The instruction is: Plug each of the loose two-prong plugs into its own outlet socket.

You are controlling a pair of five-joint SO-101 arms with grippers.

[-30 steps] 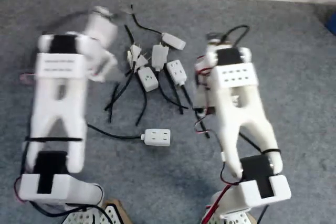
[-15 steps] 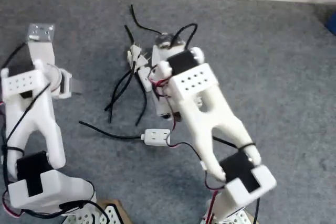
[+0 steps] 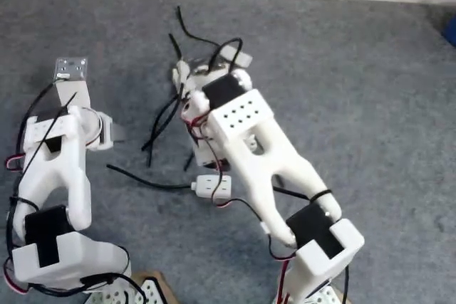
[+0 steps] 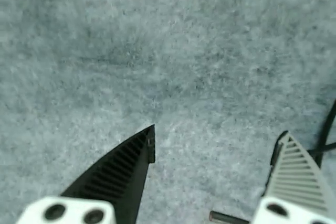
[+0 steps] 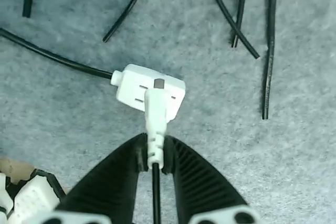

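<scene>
Two white jointed arms stand side by side on a grey carpet-covered worktop (image 3: 385,119). The right arm (image 3: 267,158) slants across the middle of the worktop. Its wrist is near a tangle of white plugs and outlet blocks (image 3: 184,75) at the far side. The left arm (image 3: 60,169) stands well apart from that tangle, over bare carpet on the left.

The left tool (image 4: 217,135) has one black finger and one pale grey finger. They are spread wide above the carpet with nothing between them.

The right tool (image 5: 156,142) has two black fingers drawn in narrow, clamped on the ribbed stem of a white two-prong plug (image 5: 155,114). The plug's own dark cord runs back between the fingers.

Just beyond that tool lies a white rectangular outlet block (image 5: 131,85), flat on the carpet and apart from the tangle. A thin black cable (image 5: 58,57) trails away from one end of it. The head of the held plug is held above the block's slotted face. The prongs are not seated.

Several loose black cable ends (image 5: 270,35) lie on the carpet past the block.
</scene>
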